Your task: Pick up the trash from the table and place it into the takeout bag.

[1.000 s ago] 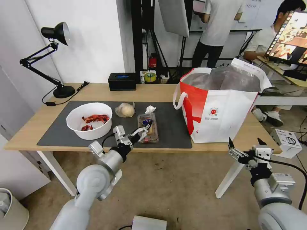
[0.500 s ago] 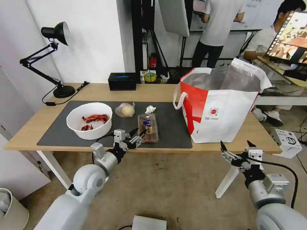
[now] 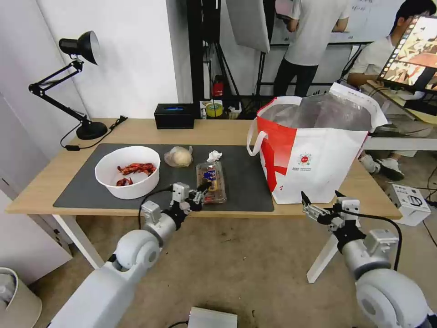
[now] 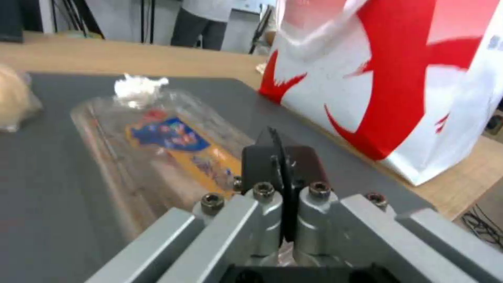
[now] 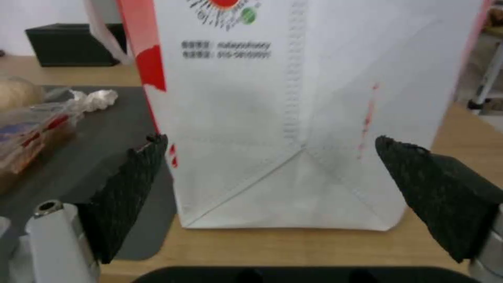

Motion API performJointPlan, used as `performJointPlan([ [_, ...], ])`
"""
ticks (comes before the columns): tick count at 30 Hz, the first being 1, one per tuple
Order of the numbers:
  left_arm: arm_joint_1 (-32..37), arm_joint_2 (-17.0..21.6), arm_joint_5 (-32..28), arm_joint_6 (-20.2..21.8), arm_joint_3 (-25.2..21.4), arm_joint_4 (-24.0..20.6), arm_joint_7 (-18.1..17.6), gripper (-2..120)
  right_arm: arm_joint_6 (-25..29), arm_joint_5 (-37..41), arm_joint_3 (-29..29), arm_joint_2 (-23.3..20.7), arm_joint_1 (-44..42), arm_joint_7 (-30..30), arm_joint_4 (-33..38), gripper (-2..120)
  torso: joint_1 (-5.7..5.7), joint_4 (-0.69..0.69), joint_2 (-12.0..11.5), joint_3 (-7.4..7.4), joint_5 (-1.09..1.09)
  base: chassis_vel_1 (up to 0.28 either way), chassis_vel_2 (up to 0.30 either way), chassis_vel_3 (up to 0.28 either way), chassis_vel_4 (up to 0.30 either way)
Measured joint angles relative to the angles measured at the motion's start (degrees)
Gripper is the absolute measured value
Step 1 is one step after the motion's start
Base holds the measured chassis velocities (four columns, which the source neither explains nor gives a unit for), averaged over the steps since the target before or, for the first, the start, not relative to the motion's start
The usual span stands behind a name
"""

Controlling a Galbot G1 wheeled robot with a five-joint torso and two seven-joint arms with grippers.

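Observation:
The trash lies on the dark mat of the table: a white bowl with red shells, a bagged pale lump, a crumpled tissue and a clear tray. My left gripper is at the tray's near edge. In the left wrist view its fingers are pressed together, with the tray right against them. The takeout bag stands open at the right. My right gripper is open in front of the bag's white face, at the table's near edge.
A black desk lamp stands at the far left and a black tissue box at the back edge. A tape roll sits behind it. A white box lies on the floor at right.
My left gripper came back from over the tray to its near edge, and its fingers went from open to shut. My right gripper moved left and forward toward the bag.

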Motion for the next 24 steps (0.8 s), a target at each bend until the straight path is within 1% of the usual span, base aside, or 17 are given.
performJointPlan([
  [2, -0.04, -0.27, 0.54, -0.02, -0.04, 0.98, 0.00, 0, -0.20, 1.55, -1.61, -0.17, 1.10, -0.01, -0.48, 100, 0.00, 0.01, 0.00, 0.00, 0.01, 0.000, 0.000, 0.000, 0.000],
  [6, -0.08, 0.70, 0.81, -0.05, -0.38, 1.96, 0.00, 0, -0.57, 4.72, -4.20, 0.06, 2.62, -0.13, -0.80, 100, 0.00, 0.03, 0.00, -0.01, 0.00, 0.000, 0.000, 0.000, 0.000],
  [8, -0.18, 0.92, 1.01, -0.06, -0.50, 2.14, -0.01, 0, -0.67, 5.79, -5.10, 0.23, 3.07, -0.30, -0.84, 100, 0.00, 0.02, 0.00, 0.00, 0.00, 0.000, 0.000, 0.000, 0.000],
  [10, -0.25, 1.00, 1.72, -0.16, -1.01, 2.39, 0.07, 0, -0.70, 7.72, -7.45, 0.57, 4.39, -0.70, -1.12, 100, 0.00, 0.01, 0.00, -0.01, -0.01, 0.000, 0.000, 0.000, 0.000],
  [11, -0.23, 0.98, 2.00, -0.22, -1.24, 2.44, 0.10, 0, -0.70, 8.72, -9.01, 0.95, 5.49, -0.71, -1.61, 100, 0.00, 0.01, 0.00, -0.01, 0.00, 0.000, 0.000, 0.000, 0.000],
  [12, -0.23, 0.98, 2.00, -0.22, -1.24, 2.44, 0.10, 0, -0.70, 8.72, -9.01, 0.95, 5.49, -0.71, -1.61, 100, 0.00, 0.01, 0.00, -0.01, 0.00, 0.000, 0.000, 0.000, 0.000],
  [14, -0.10, 0.97, 2.10, -0.29, -1.44, 2.33, 0.19, 0, -0.67, 11.16, -11.99, 1.87, 8.27, -0.64, -2.77, 100, 0.00, 0.02, 0.00, -0.01, -0.01, 0.000, 0.000, 0.000, 0.000],
  [15, -0.10, 0.97, 2.10, -0.29, -1.44, 2.33, 0.19, 0, -0.67, 11.16, -11.99, 1.87, 8.27, -0.64, -2.77, 100, 0.00, 0.02, 0.00, -0.01, -0.01, 0.000, 0.000, 0.000, 0.000],
  [17, -0.01, 1.03, 2.13, -0.30, -1.51, 2.06, 0.27, 0, -0.63, 13.77, -14.62, 2.58, 11.03, -0.01, -4.18, 100, 0.00, 0.02, 0.00, -0.01, 0.00, 0.000, 0.000, 0.000, 0.000],
  [20, 0.11, 1.10, 2.22, -0.30, -1.51, 1.97, 0.36, 0, -0.61, 15.24, -15.99, 2.74, 12.47, 0.39, -5.01, 100, 0.00, 0.02, 0.00, 0.00, 0.00, 0.000, 0.000, 0.000, 0.000],
  [23, 0.88, 1.07, 3.23, -0.29, -1.96, 1.72, 1.15, 0, -0.60, 19.54, -18.40, 3.12, 16.38, 1.76, -7.28, 100, -0.01, 0.02, 0.01, 0.00, 0.00, 0.000, 0.000, 0.000, 0.000],
  [24, 0.88, 1.07, 3.23, -0.29, -1.96, 1.72, 1.15, 0, -0.60, 19.54, -18.40, 3.12, 16.38, 1.76, -7.28, 100, -0.01, 0.02, 0.01, 0.00, 0.00, 0.000, 0.000, 0.000, 0.000],
])
